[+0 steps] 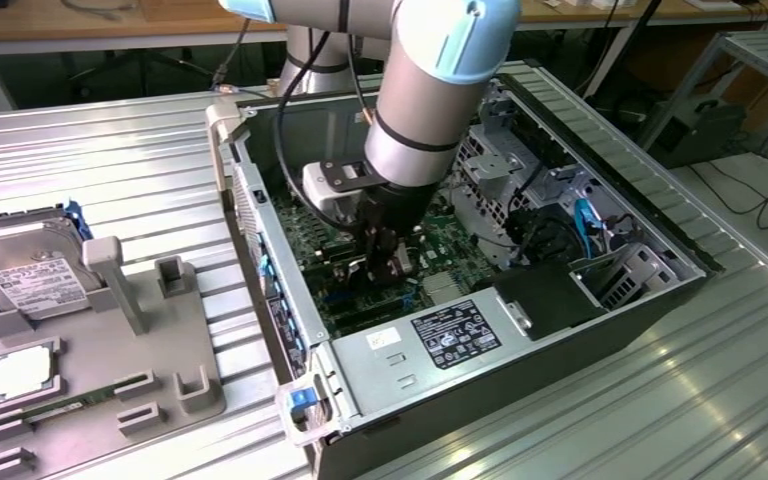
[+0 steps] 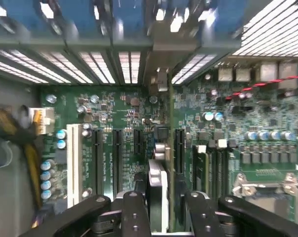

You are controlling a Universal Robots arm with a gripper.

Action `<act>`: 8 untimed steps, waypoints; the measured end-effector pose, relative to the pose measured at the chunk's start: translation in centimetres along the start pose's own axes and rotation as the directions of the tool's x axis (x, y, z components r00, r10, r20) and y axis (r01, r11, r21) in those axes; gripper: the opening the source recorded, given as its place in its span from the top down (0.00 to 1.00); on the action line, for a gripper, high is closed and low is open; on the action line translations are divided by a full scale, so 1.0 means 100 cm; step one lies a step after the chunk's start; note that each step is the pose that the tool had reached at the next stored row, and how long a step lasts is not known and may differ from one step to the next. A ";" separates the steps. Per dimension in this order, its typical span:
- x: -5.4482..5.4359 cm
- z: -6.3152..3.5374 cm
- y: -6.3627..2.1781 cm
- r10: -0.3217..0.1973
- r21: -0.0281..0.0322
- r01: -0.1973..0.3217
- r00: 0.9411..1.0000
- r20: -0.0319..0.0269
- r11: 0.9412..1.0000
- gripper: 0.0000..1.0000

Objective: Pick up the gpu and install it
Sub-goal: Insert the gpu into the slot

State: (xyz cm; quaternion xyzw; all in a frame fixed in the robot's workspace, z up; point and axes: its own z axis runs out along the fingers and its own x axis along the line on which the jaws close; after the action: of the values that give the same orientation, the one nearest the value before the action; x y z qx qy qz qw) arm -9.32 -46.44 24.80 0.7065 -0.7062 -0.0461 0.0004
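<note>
1. While you watch the exterior view, the black gripper [image 1: 387, 268] sits low inside the open grey computer case [image 1: 598, 190].
2. Its black fingers [image 2: 136, 212] flank the thin dark gpu [image 2: 158, 195], standing edge-on over the green motherboard [image 2: 267, 148]; they grip it.

i see the arm [image 1: 424, 110] reaching down into the open computer case [image 1: 491, 340], with the gripper [image 1: 384, 268] low over the green motherboard [image 1: 458, 262]. a dark card, the gpu [image 1: 387, 262], stands on edge at the fingertips, down among the slots. on the exterior view's left, a grey holder tray [image 1: 104, 370] sits on the ribbed metal table [image 1: 117, 160], with a silver hard drive [image 1: 31, 275] propped in it.
</note>
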 end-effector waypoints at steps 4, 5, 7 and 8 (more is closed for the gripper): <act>-0.002 -0.0254 0.0017 0.000 0.003 0.000 1.000 0.000 1.000 0.65; -0.002 -0.0295 0.0020 0.000 0.003 0.000 1.000 0.000 1.000 0.65; -0.003 -0.0374 0.0025 0.000 0.004 0.000 1.000 0.000 1.000 0.65; -0.003 -0.0401 0.0027 0.000 0.004 0.000 1.000 0.000 1.000 0.65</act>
State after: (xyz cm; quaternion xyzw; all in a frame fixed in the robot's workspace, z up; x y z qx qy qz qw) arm -9.33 -46.40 28.83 0.7065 -0.7063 -0.0446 -0.0012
